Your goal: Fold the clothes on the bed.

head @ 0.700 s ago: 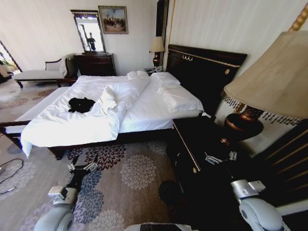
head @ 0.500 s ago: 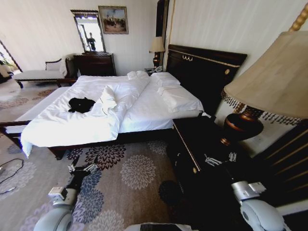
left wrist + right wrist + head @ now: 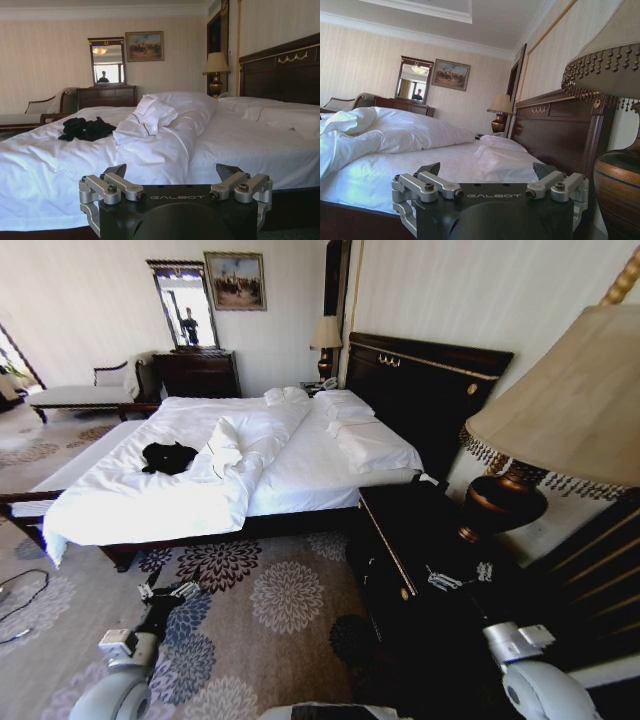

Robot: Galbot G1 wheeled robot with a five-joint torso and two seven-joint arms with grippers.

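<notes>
The clothes (image 3: 168, 457) are one black shirt, lying crumpled on the left part of the bed (image 3: 310, 465) beside a bunched fold of white duvet. In the left wrist view the clothes (image 3: 86, 129) rest on the bed (image 3: 240, 145) well beyond my left gripper (image 3: 172, 172), whose fingers stand wide apart and hold nothing. From the head, my left gripper (image 3: 165, 592) hangs low over the rug, short of the bed's side. My right gripper (image 3: 458, 575) hovers over the dark nightstand; in its wrist view the right gripper (image 3: 486, 169) is open and bare, facing the bed (image 3: 445, 165).
A dark nightstand (image 3: 420, 530) with a big fringed lamp (image 3: 560, 410) stands close on the right. The lamp's base (image 3: 615, 180) is right beside my right gripper. A flowered rug (image 3: 280, 600) lies before the bed, with a cable (image 3: 20, 600) at left. A chaise bench (image 3: 80, 395) and dresser (image 3: 195, 372) line the far wall.
Both grippers have stayed nearly still. The shirt and the bedding have not moved.
</notes>
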